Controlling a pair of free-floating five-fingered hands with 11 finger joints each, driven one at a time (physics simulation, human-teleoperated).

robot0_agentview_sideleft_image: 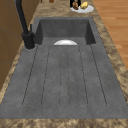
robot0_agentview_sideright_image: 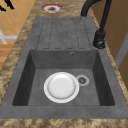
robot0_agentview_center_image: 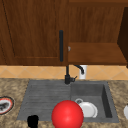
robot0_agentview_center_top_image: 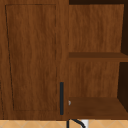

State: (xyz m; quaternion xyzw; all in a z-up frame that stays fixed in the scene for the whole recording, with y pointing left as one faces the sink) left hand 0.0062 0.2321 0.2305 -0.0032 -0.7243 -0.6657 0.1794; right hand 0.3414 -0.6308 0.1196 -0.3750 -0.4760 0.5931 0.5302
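Low at the front edge of the sink [robot0_agentview_center_image: 27,100], near its left front corner: the left hand [robot0_agentview_center_image: 32,121], a dark lump cut off by the bottom of the front view. Open or closed, cannot tell (too little of it in sight). Poised upright, it seems, in the air in front of the worktop, touching nothing that can be made out.

Just beside it, toward the middle of the sink's front edge: a red ball [robot0_agentview_center_image: 67,114], round and glossy, apart from the hand and held by nothing visible. Probably hanging in front of the sink rather than resting on it, judging by how it covers the front rim.

Down in the basin, flat on the floor and hard by the drain [robot0_agentview_sideright_image: 82,80]: a white plate [robot0_agentview_sideright_image: 61,87], right way up, lying as a dish left for washing would lie.

At the back edge, between draining board and basin: a black tap [robot0_agentview_center_image: 67,75], spout turned over the basin.

On the worktop [robot0_agentview_center_image: 10,86] past the sink's left end: a red-rimmed plate [robot0_agentview_center_image: 5,105] with something dark on it (parked clear of the wet area, at a guess). At the worktop's far right end: a white dish of food [robot0_agentview_sideleft_image: 82,6].

Above, a wooden wall cabinet [robot0_agentview_center_top_image: 32,57], door shut, with a black handle [robot0_agentview_center_top_image: 61,98] and open shelves alongside.
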